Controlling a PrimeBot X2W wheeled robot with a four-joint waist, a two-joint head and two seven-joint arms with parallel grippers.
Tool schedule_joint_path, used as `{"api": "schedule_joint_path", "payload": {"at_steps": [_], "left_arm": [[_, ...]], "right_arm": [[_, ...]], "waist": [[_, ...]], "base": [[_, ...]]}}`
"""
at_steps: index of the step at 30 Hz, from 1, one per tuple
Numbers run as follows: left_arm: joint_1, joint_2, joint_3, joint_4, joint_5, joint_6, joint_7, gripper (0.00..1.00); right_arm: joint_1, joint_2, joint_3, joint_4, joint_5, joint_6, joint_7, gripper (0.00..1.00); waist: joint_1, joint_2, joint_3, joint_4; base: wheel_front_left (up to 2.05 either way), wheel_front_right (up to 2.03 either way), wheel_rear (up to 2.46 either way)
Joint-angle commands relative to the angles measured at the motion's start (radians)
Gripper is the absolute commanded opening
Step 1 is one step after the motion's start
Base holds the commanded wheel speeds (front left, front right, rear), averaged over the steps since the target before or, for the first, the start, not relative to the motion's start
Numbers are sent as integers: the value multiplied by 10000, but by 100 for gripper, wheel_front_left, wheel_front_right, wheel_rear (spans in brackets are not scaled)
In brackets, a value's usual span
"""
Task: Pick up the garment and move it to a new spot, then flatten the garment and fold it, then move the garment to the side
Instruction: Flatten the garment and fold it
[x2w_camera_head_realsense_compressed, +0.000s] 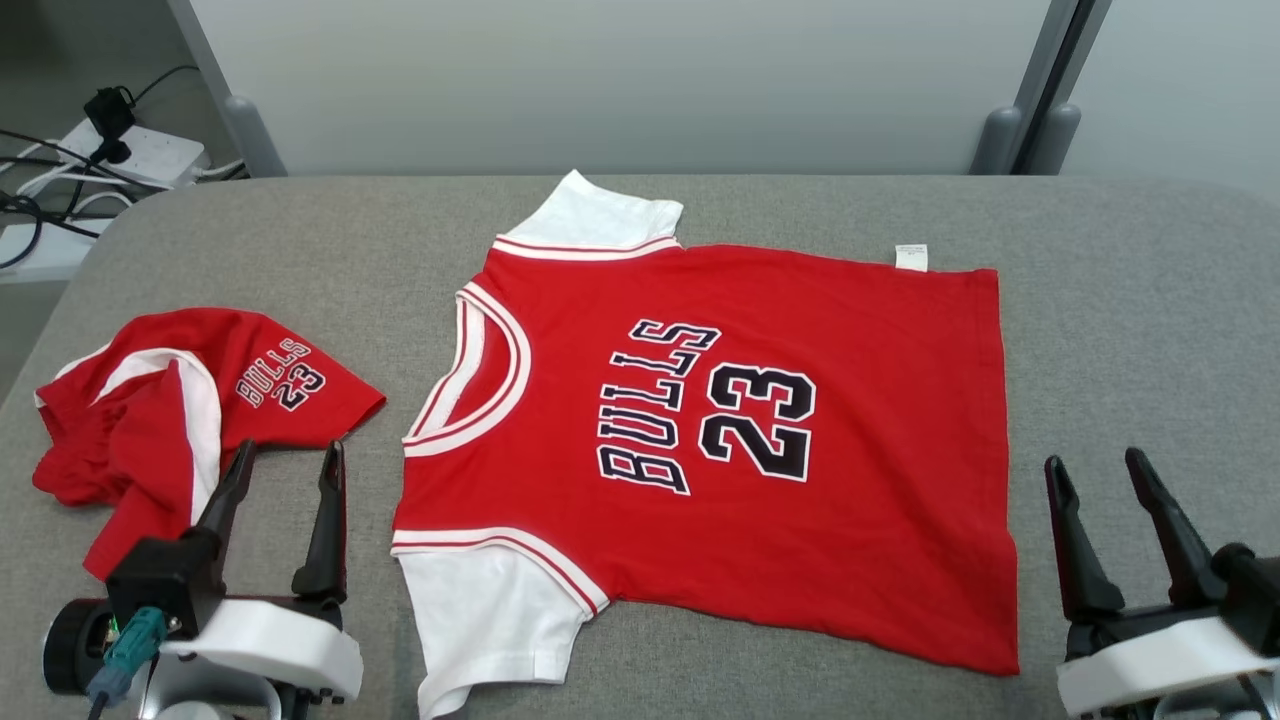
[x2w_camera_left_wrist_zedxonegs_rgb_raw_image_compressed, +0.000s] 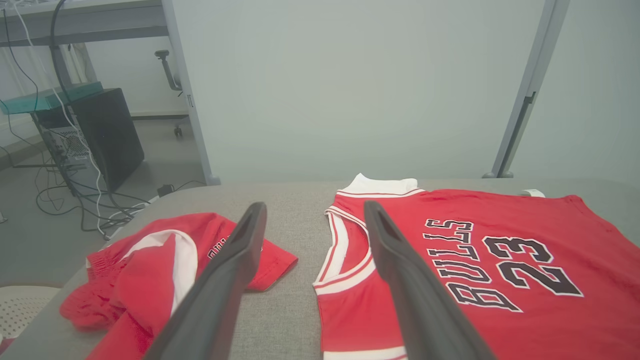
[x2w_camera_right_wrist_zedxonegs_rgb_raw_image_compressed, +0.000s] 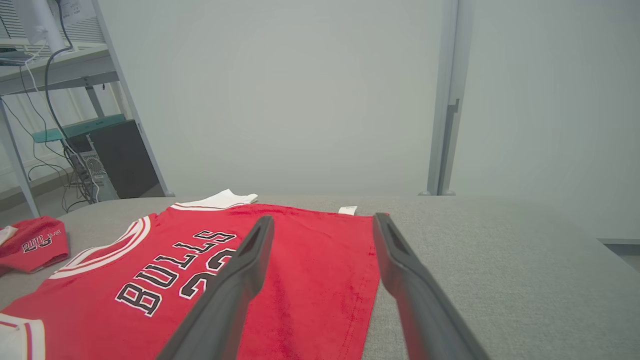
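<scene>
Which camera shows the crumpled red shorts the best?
The head view: the crumpled red shorts show nearly whole on the grey table, left of the flat shirt. In the left wrist view the left tool hides part of them; the right wrist view catches a corner at its left edge.

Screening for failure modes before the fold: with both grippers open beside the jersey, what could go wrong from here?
The left gripper sits close by the crumpled shorts, so it could snag them instead of the Bulls jersey. The jersey's near edge lies wavy, so a fold might trap creases.
</scene>
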Motion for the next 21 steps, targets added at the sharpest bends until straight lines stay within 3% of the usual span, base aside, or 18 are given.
{"api": "schedule_joint_path", "payload": {"at_steps": [1,9,21], "left_arm": [[-174,296,401,-134,62,-20,-128,100],[1025,206,297,-102,135,-23,-421,100],[1263,-226,1096,442,-204,-912,-576,100]], "right_arm": [[11,-63,215,-164,-103,44,-140,100],[1212,307,-103,31,-741,44,-278,100],[1919,837,-748,-172,-934,44,-319,100]], "waist": [[-1,0,-180,-19],[-1,0,-727,16],[-1,0,-937,260]], "base": [[0,0,0],[0,0,0],[0,0,0]]}}
